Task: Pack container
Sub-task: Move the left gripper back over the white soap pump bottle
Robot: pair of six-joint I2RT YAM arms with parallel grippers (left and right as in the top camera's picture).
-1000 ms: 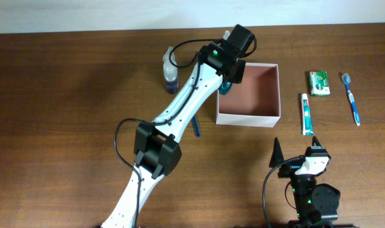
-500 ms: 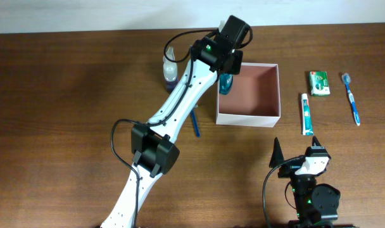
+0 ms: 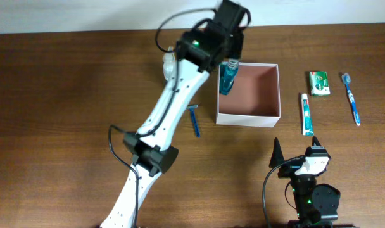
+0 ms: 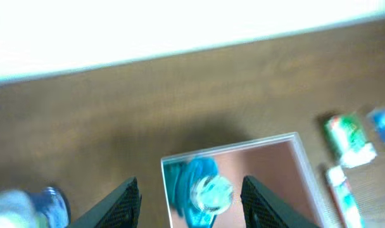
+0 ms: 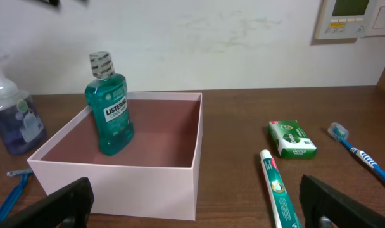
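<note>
The container (image 3: 249, 118), a square white-walled box with a pinkish-brown inside, stands right of the table's middle; it also shows in the left wrist view (image 4: 300, 152) and the right wrist view (image 5: 142, 183). A teal mouthwash bottle (image 3: 227, 77) stands upright in its far left corner, seen too in the right wrist view (image 5: 108, 107) and from above in the left wrist view (image 4: 202, 189). My left gripper (image 4: 191, 201) is open and empty, raised above the bottle. My right gripper (image 5: 192, 218) is open and empty at the near edge (image 3: 297, 152).
A toothpaste tube (image 3: 306, 114), a green soap packet (image 3: 318, 83) and a blue toothbrush (image 3: 352, 98) lie right of the container. A blue razor (image 3: 195, 120) lies left of it. A clear bottle with blue liquid (image 5: 12, 114) stands at the far left, partly behind my left arm.
My left gripper has risen higher above the container's far left corner. The teal bottle it covered now stands free inside the container. The right arm has not moved.
</note>
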